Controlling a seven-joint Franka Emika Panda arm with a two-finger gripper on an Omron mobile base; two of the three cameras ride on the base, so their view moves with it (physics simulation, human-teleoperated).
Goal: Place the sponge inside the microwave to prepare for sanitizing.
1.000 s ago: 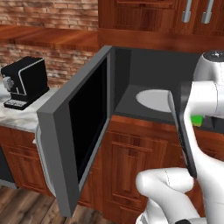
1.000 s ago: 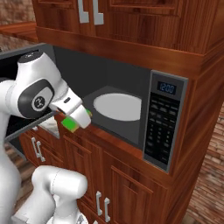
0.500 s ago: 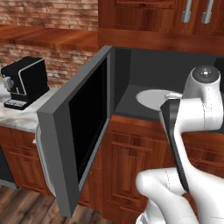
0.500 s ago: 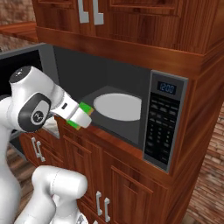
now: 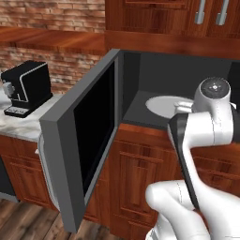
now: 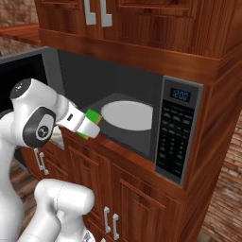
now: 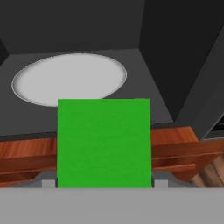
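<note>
The tool (image 6: pixel 90 126) is clamped on the sponge (image 6: pixel 93 118) and holds it in the air at the front opening of the microwave (image 6: pixel 182 127), just short of the cavity floor, with the door (image 5: pixel 84 140) swung fully open. The step in hand is the carry-in. The next move calls for advancing the sponge over the turntable (image 7: pixel 70 78), lowering it, then releasing.

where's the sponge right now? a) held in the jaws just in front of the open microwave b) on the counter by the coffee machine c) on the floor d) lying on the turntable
a: the sponge sits in the gripper at the microwave opening, short of the bare turntable.
</note>
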